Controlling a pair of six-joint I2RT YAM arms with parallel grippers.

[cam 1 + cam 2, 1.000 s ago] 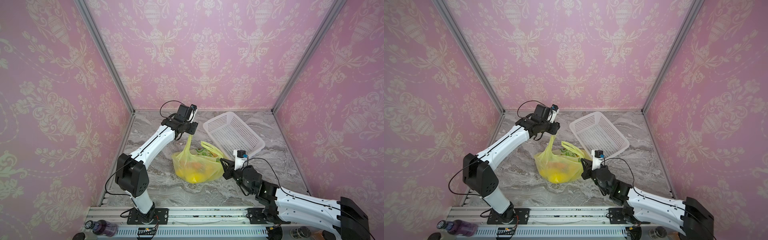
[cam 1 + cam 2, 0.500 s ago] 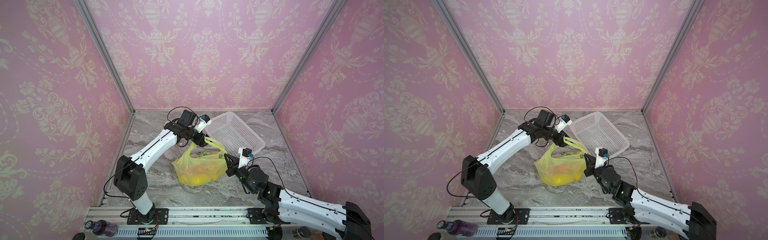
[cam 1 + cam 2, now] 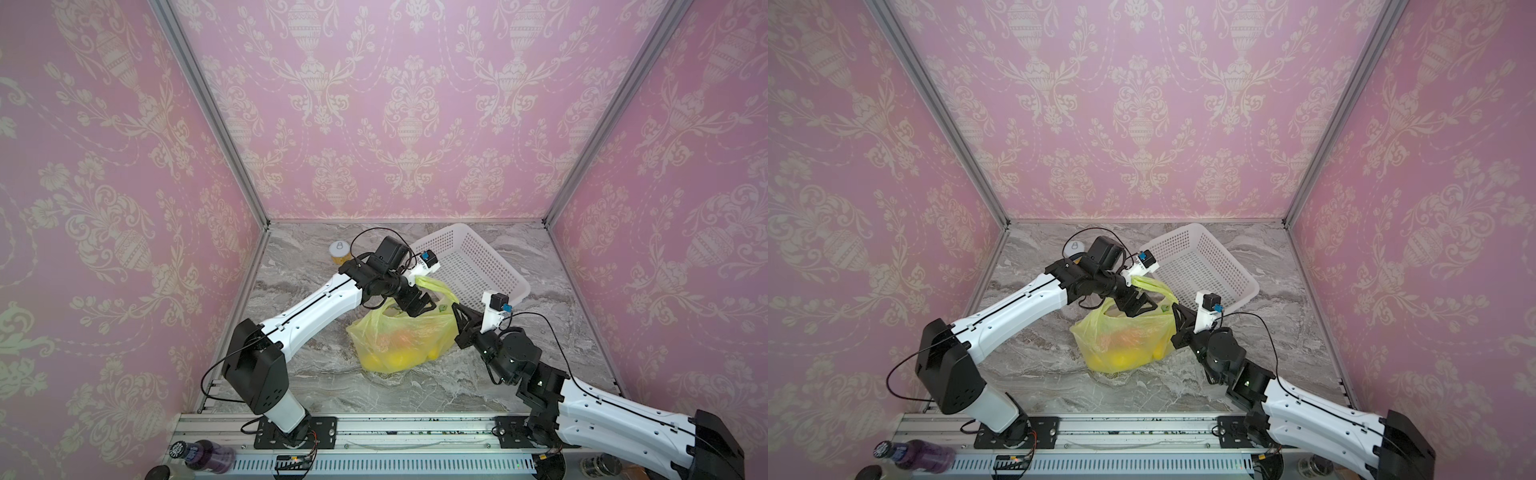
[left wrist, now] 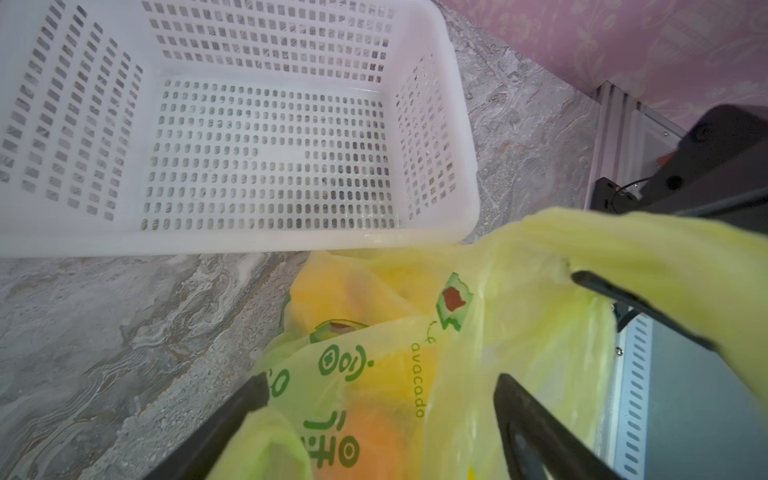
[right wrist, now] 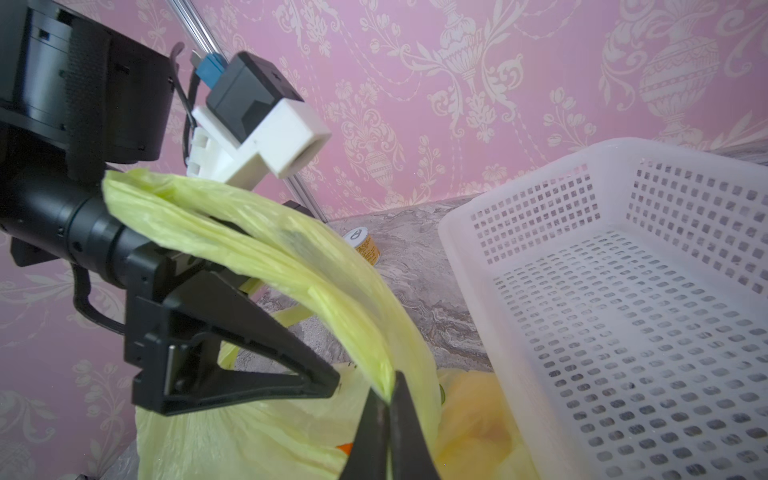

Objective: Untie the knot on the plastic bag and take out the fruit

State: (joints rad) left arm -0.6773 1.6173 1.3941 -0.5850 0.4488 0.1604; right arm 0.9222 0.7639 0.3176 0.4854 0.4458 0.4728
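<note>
Right gripper [image 5: 392, 386] pinches bag [image 5: 249, 419] (handle)

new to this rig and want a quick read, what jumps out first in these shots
The yellow-green plastic bag of fruit sits midway on the marble table, boxed in by pink patterned walls. The left pincer hangs open over its mouth; the right pincer is shut on a handle strip. A white basket stands behind it to the right.

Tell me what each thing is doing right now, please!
plastic bag, sitting on the table, one handle draped over the left gripper
fruit, inside the bag
basket, upright, empty
jar, upright, lid on
left gripper, jaws open
right gripper, jaws shut on the bag's handle
</note>
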